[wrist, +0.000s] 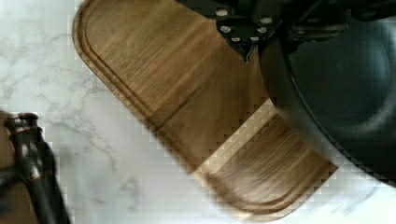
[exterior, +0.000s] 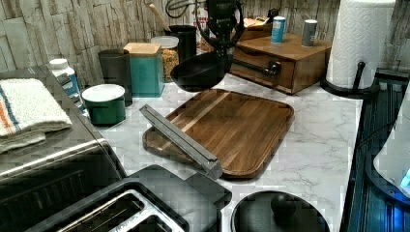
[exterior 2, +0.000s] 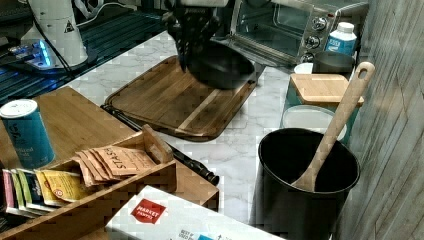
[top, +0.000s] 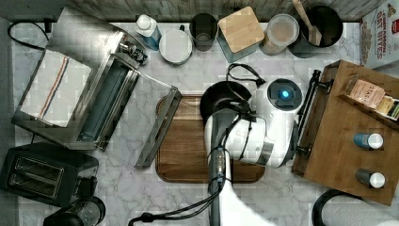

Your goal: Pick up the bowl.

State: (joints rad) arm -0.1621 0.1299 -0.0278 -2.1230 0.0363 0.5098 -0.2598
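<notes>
The black bowl hangs tilted in the air above the far end of the wooden cutting board. My gripper is shut on its rim from above. In the right view the bowl floats over the board with the gripper gripping the edge on the right view's left. The wrist view has the bowl's glossy inside close up, the fingers pinching its rim, and the board below. From the top the bowl pokes out from under the white arm.
A toaster oven stands with its door open against the board's edge. A wooden drawer box flanks the other side. Canisters, a cup and a tall pot with utensils line the back wall. A toaster sits in front.
</notes>
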